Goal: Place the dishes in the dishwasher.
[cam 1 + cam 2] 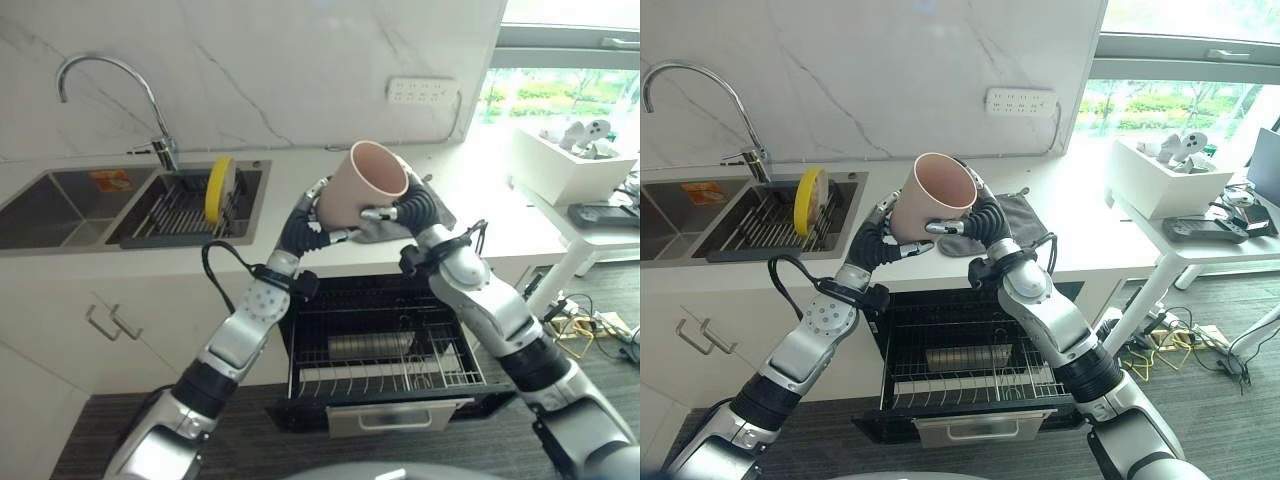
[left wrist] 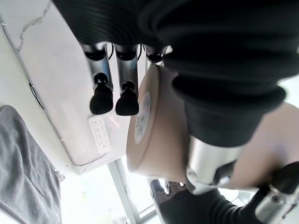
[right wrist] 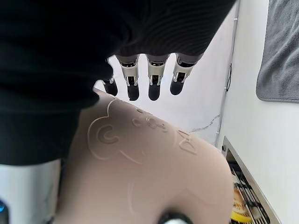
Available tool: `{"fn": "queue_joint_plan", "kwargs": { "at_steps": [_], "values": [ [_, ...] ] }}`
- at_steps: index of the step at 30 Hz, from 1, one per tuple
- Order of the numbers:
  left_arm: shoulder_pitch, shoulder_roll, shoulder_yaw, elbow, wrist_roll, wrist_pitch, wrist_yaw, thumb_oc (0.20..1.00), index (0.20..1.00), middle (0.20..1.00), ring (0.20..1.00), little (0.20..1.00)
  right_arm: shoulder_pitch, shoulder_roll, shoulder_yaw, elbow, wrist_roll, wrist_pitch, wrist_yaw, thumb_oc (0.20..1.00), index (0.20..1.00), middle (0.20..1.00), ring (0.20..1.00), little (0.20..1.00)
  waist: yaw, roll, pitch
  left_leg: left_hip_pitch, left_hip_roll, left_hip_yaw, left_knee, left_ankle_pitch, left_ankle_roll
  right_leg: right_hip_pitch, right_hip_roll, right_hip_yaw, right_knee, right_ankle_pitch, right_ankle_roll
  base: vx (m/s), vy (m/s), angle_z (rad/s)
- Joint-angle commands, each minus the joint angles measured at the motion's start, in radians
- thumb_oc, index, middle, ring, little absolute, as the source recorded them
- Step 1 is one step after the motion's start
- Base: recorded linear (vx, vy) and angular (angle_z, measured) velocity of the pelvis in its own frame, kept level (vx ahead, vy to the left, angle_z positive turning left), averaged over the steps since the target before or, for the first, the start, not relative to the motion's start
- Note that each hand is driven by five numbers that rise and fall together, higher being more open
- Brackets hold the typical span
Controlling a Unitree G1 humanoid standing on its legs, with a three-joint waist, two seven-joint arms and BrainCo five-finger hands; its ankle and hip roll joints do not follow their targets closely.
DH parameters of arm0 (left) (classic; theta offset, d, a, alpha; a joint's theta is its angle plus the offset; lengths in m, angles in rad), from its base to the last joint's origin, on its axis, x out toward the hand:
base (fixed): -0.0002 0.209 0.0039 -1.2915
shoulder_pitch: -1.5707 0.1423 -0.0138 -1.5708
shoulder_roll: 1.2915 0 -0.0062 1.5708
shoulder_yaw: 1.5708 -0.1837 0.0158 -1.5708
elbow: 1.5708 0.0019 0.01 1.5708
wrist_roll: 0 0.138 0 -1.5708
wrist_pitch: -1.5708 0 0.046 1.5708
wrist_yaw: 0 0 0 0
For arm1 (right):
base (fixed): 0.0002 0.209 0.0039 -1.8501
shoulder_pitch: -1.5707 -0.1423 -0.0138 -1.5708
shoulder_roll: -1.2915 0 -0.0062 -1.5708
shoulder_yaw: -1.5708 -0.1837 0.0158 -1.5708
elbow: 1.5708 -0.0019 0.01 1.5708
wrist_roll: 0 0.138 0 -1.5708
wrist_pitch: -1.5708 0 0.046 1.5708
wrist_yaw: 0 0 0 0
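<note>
White marble counter (image 1: 300,215) and backsplash run across our view, with dark floor below. Nearest us, the pulled-out dishwasher rack (image 1: 385,355) sits under the counter edge, wire tines up and one metal pan-like item (image 1: 370,346) lying in it.

Above the rack, at counter height, we hold the pink cup (image 1: 362,184) between both hands, tilted, mouth facing up and toward us. Our left hand (image 1: 322,205) is on the base side: thumb curled against the wall, while the fingers (image 2: 114,95) stand straight and clear of the cup. Our right hand (image 1: 405,207) is on the opposite side: its thumb tip presses the wall near the rim, and its fingers (image 3: 154,84) extend straight over the embossed side, not wrapped.

Behind the cup, a grey cloth (image 1: 1020,220) lies flat on the counter. Further left, the sink (image 1: 60,205) with a drying rack (image 1: 180,212) holds a yellow plate (image 1: 220,188) upright, tap (image 1: 120,85) behind. A wall socket (image 1: 422,91) sits furthest back.
</note>
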Motion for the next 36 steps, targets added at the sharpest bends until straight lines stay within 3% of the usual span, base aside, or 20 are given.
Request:
{"fn": "queue_joint_plan", "kwargs": {
  "at_steps": [1, 9, 10, 11, 16, 34, 35, 36],
  "values": [
    [-0.145, 0.003, -0.066, 0.042, 0.06, -0.033, 0.007, 0.2, 0.2, 0.2, 0.2, 0.2, -0.163, 0.033, -0.005, -0.016, -0.026, -0.017, -0.043, 1.0, 1.0, 1.0, 1.0, 1.0, 0.019, -0.021, -0.006, 0.008, -0.006, -0.064, -0.001, -0.044, 0.011, 0.015, -0.035, 0.031, 0.007, -0.017, 0.014, 0.0, 0.0, 0.0],
    [-0.155, -0.002, -0.109, 0.067, 0.073, -0.058, -0.012, 0.2, 0.2, 0.2, 0.2, 0.2, -0.195, 0.056, 0.032, -0.007, 0.037, -0.034, -0.009, 1.0, 1.0, 1.0, 1.0, 1.0, 0.027, -0.024, -0.002, 0.009, -0.008, -0.07, -0.001, -0.045, 0.011, 0.018, -0.035, 0.028, 0.007, -0.019, 0.012, 0.0, 0.0, 0.0],
    [-0.158, -0.002, -0.116, 0.066, 0.072, -0.058, -0.015, 0.2, 0.2, 0.2, 0.2, 0.2, -0.198, 0.061, 0.039, -0.005, 0.052, -0.038, -0.008, 0.479, 0.479, 0.479, 0.479, 0.479, 0.028, -0.024, -0.003, 0.008, -0.008, -0.071, -0.001, -0.045, 0.011, 0.018, -0.035, 0.027, 0.007, -0.02, 0.011, 0.0, 0.0, 0.0],
    [-0.16, -0.003, -0.12, 0.066, 0.075, -0.058, -0.017, 0.2, 0.2, 0.2, 0.2, 0.2, -0.2, 0.064, 0.043, -0.004, 0.068, -0.046, -0.004, 0.2, 0.2, 0.2, 0.2, 0.2, 0.029, -0.025, -0.003, 0.009, -0.008, -0.072, -0.001, -0.045, 0.011, 0.019, -0.035, 0.026, 0.007, -0.02, 0.012, 0.0, 0.0, 0.0],
    [-0.172, -0.007, -0.146, 0.069, 0.086, -0.057, -0.027, 0.2, 0.2, 0.2, 0.2, 0.2, -0.206, 0.078, 0.056, 0.0, 0.058, -0.084, 0.014, 0.2, 0.2, 0.2, 0.2, 0.2, 0.03, -0.027, -0.004, 0.009, -0.007, -0.074, -0.001, -0.046, 0.011, 0.02, -0.034, 0.022, 0.007, -0.021, 0.012, 0.0, -0.001, 0.01],
    [-0.166, -0.007, -0.183, 0.095, 0.061, -0.042, -0.052, 0.2, 0.2, 0.2, 0.2, 0.2, -0.207, 0.06, 0.041, 0.008, 0.05, -0.086, -0.018, 0.2, 0.2, 0.2, 0.2, 0.2, 0.024, -0.024, 0.0, 0.012, -0.009, -0.073, -0.001, -0.049, 0.015, 0.022, -0.035, 0.022, 0.007, -0.02, 0.011, 0.0, 0.0, 0.0],
    [-0.164, -0.007, -0.18, 0.096, 0.059, -0.043, -0.05, 0.548, 0.548, 0.548, 0.548, 0.548, -0.203, 0.059, 0.039, 0.007, 0.054, -0.091, -0.023, 0.2, 0.2, 0.2, 0.2, 0.2, 0.025, -0.024, 0.001, 0.013, -0.009, -0.072, -0.001, -0.048, 0.015, 0.022, -0.035, 0.022, 0.007, -0.02, 0.011, 0.0, 0.0, 0.0],
    [-0.16, -0.009, -0.18, 0.097, 0.056, -0.044, -0.046, 1.0, 1.0, 1.0, 1.0, 1.0, -0.2, 0.061, 0.039, 0.009, 0.06, -0.1, -0.03, 0.2, 0.2, 0.2, 0.2, 0.2, 0.024, -0.023, 0.003, 0.014, -0.008, -0.072, -0.001, -0.047, 0.015, 0.022, -0.035, 0.022, 0.007, -0.019, 0.01, 0.0, 0.0, 0.0]
  ]
}}
